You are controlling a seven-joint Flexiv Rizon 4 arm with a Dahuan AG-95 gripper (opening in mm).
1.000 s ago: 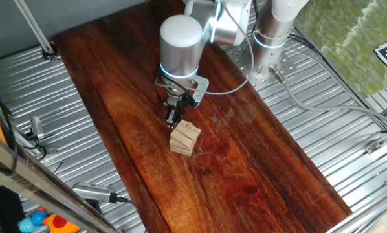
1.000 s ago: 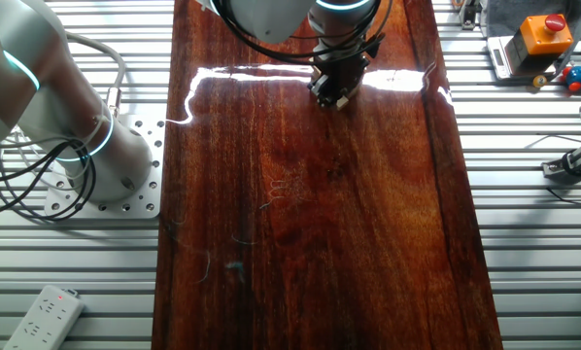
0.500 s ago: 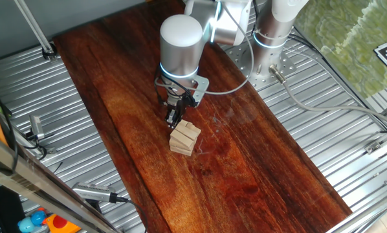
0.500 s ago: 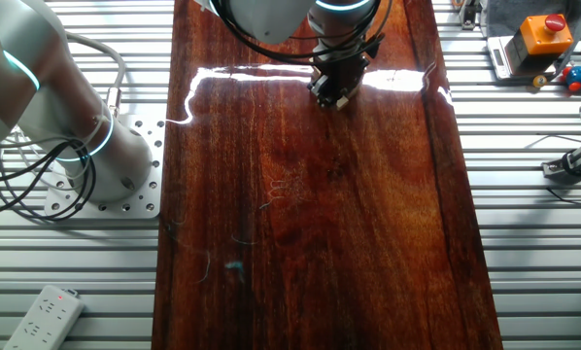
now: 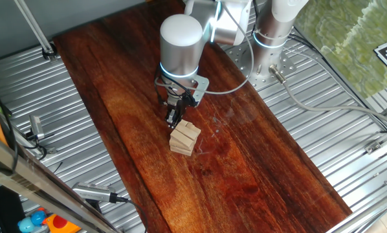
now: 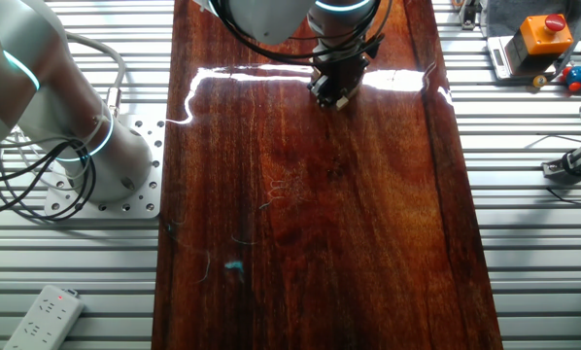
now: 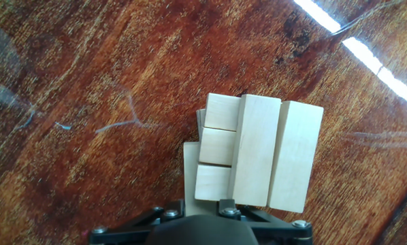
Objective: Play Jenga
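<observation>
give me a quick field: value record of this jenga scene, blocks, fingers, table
surface: dark reddish wooden table
stack: small pile of pale wooden blocks, a few layers high
top layer: two long blocks side by side; the third slot is open, showing ends of crosswise blocks below
gripper: right beside the stack, at its far side
fingers: hidden in all views, state not readable
grasp: none visible

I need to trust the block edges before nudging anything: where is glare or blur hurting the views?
The other fixed view: a bright glare band crosses the tabletop beside the gripper, but the gripper and arm hide the Jenga stack. Hand view: blocks sharp, glare streaks only at upper right. One fixed view: stack evenly lit, small.
</observation>
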